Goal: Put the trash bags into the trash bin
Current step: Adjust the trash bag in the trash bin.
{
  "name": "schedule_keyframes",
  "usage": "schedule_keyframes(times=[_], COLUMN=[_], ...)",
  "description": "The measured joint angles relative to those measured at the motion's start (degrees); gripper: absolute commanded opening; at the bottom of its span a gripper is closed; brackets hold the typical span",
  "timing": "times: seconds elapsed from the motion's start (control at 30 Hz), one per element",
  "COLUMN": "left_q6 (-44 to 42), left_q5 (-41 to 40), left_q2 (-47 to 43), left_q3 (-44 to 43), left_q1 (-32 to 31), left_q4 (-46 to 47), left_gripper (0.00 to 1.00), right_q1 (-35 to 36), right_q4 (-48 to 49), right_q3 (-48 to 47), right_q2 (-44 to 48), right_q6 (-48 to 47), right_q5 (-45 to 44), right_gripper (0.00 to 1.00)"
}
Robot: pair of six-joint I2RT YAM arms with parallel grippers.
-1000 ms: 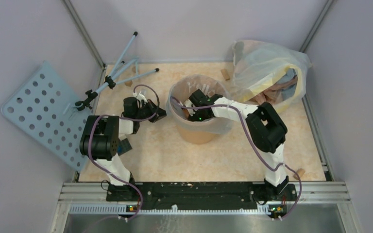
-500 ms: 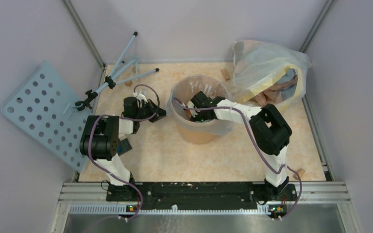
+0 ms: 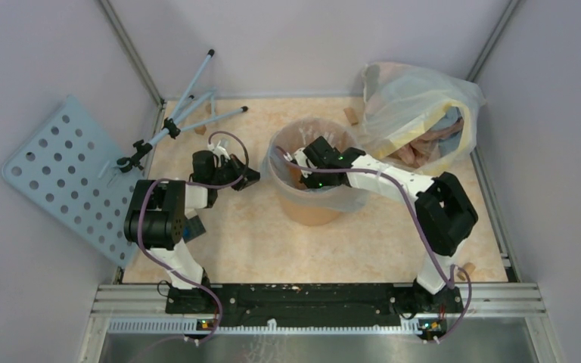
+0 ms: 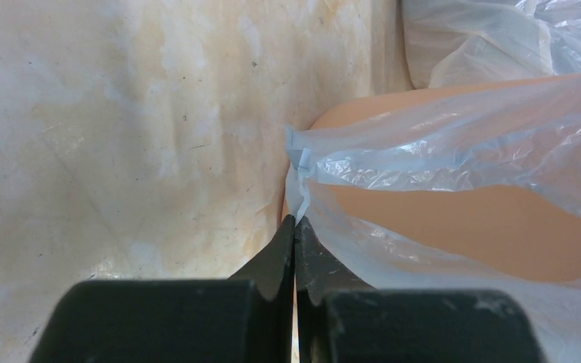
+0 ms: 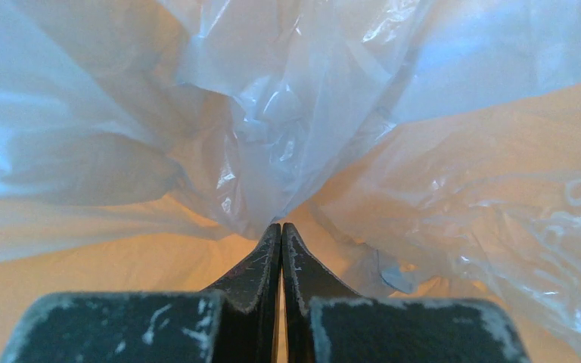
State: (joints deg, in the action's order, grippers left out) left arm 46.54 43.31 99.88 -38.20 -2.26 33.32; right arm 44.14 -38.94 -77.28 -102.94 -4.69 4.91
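bucket (image 3: 310, 213) stands mid-table (image 3: 257, 249), toward the far edge. trash bag (image 4: 454, 144) lines it, its edge draped out over the rim. right gripper (image 5: 281, 231) is inside the bucket, clamped on gathered bag film. left gripper (image 4: 296, 227), just beside the bucket's left side, is closed; the bag's edge meets its tips, pinch unconfirmed.
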Motion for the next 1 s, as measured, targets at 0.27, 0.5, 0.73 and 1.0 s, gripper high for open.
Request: schedule_keyframes(times=[0.27, 0.5, 0.73, 1.0], left_q6=[-0.1, -0.1, -1.0, -5.8], left_q5=[-0.1, -0.1, -2.2, -7.5], left_q2=[-0.8, -1.1, -5.2, -21.3], left_q3=[0.0, 0.0, 0.3, 1.8], left_q1=[0.0, -0.1, -0.1, -0.1], left_q4=[-0.6, -0.7, -4.0, -14.2], left_gripper=[0.00, 0.02, 0.53, 0.72], right_q1=[0.1, 0.1, 0.1, 0.2], right_q4=[-0.5, -2.8, -4.4, -4.5], right_q3=[-1.8, -8.7, -12.8, -9.1], right_q2=[0.8, 2.7, 10.4, 28.4], right_q6=[0.1, 0.3, 1.5, 5.2], right_q5=[0.1, -1.2, -4.1, -6.5], right_gripper=[0.04, 0.06, 0.24, 0.88])
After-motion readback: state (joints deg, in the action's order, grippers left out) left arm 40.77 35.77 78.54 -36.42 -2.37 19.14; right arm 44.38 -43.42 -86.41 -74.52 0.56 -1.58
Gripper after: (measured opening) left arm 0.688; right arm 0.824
